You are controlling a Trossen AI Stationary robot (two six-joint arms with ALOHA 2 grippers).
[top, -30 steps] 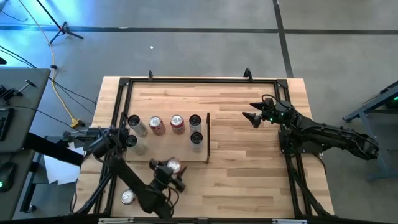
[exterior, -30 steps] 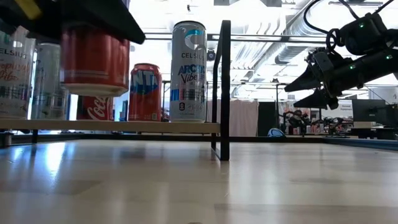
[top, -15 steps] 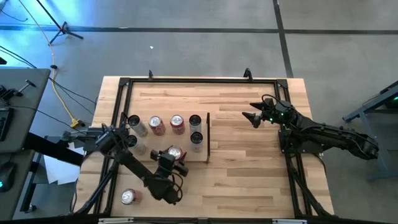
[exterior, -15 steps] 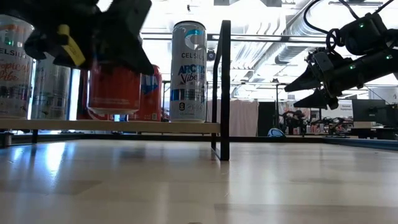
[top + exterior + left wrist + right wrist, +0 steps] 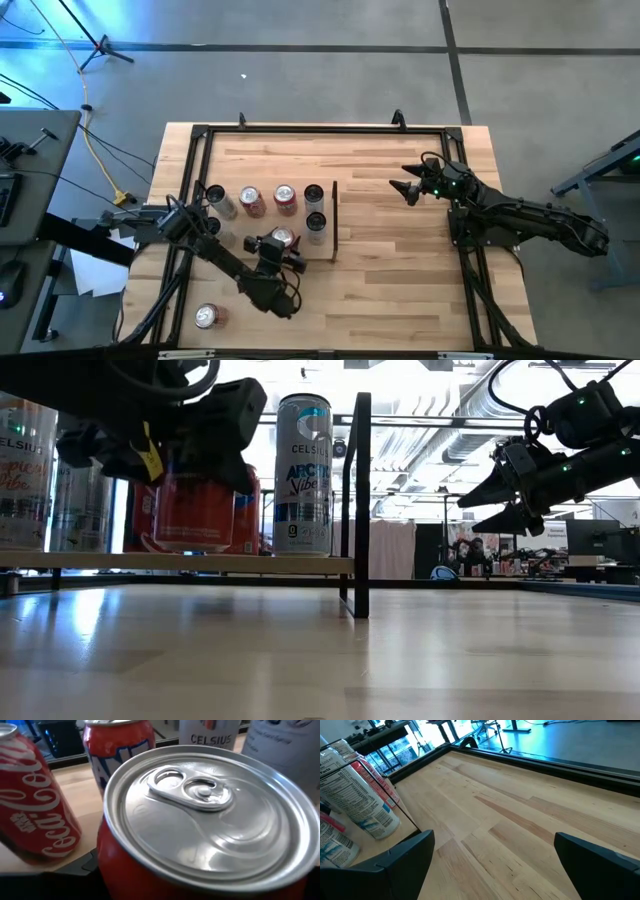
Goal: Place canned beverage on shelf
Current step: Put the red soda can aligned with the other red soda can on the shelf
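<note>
While the right tool (image 5: 409, 187) hangs spread wide, the left tool (image 5: 281, 242) clasps a red can (image 5: 282, 238) over the shelf (image 5: 300, 250)

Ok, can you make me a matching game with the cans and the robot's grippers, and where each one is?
Things:
1. red can
2. Celsius can
3. loose can
4. right gripper

Places:
A. standing on the table near its front edge, off the shelf
B. in the air over bare table, holding nothing
C. in the left gripper, at the shelf's front edge
D. standing on the shelf next to the dark upright strip

Pairs: 1-C, 2-D, 3-A, 4-B
</note>
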